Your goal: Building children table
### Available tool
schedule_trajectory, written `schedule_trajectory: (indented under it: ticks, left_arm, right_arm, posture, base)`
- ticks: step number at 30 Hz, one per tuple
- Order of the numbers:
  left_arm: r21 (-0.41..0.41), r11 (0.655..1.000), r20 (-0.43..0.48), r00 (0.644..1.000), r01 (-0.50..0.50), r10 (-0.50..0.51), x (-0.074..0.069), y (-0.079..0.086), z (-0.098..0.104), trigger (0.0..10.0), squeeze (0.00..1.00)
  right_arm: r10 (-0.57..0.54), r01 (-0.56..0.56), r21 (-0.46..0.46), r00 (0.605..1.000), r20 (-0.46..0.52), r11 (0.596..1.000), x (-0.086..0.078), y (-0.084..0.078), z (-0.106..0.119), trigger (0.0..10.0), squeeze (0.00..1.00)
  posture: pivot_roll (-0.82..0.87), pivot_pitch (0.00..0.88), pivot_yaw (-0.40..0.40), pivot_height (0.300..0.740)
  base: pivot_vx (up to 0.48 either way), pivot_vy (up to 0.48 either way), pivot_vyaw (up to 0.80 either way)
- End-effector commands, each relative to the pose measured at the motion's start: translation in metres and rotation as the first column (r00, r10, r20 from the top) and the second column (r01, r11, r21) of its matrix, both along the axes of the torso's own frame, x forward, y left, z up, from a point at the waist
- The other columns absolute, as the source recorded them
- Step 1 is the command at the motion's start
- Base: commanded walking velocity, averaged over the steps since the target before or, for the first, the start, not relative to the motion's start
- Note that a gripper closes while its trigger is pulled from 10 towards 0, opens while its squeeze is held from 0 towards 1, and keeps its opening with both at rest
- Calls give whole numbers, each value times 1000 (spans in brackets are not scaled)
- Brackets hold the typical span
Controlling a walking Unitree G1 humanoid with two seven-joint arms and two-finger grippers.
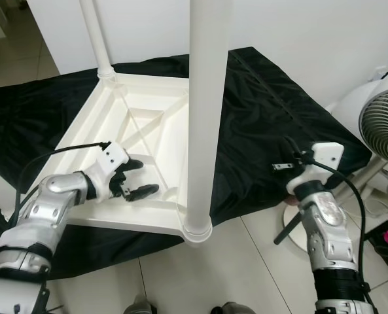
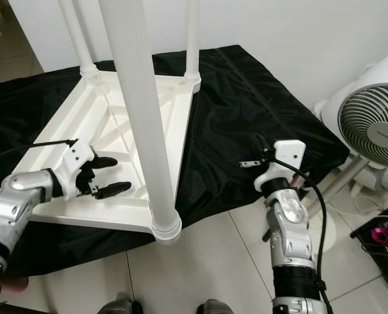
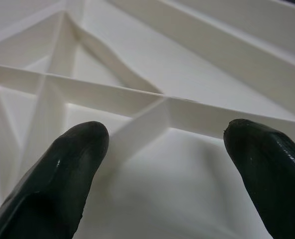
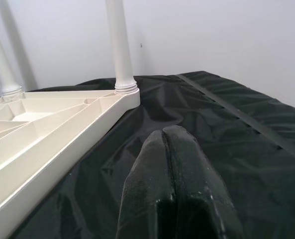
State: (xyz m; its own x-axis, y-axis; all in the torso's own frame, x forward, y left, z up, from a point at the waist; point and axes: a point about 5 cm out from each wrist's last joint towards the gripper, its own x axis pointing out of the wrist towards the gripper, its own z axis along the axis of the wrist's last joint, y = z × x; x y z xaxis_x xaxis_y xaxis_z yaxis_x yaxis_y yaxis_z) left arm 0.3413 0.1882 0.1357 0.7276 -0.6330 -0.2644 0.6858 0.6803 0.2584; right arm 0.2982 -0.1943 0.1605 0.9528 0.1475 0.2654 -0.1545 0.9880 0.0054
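I am hovering my left gripper [image 1: 141, 178], fingers spread and empty, over the ribbed underside of the upturned white plastic children's table [image 1: 148, 124], lying on a black sheet [image 1: 272, 131] with four legs fitted. My right gripper [image 4: 174, 174] is hanging clenched and empty above the sheet; I judge closing squarely on one rib gives the firmest hold.

Left gripper [image 1: 137, 178] sits at the frame's lower left, fingers spread apart. Right gripper [image 4: 174, 164], lower right, has its fingers pressed together.

Home room: tiled floor [image 1: 259, 261], white wall [image 1: 298, 33], standing fan [image 1: 383, 131].
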Motion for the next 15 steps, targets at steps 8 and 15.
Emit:
schedule_trajectory:
  ticks: [8,15]
  left_arm:
    - [-89,996,55,998,-1,6,2,1,18,10000,0]
    - [-222,974,109,991,-55,81,2,5,41,10000,0]
  right_arm:
    - [204,-205,-9,978,-34,979,-9,19,0,10000,424]
    - [391,-397,-70,916,-86,915,-22,24,1,10000,1000]
  posture:
    - [-113,93,76,740]
    - [-97,97,64,740]
  base:
    - [0,0,0]
    - [0,0,0]
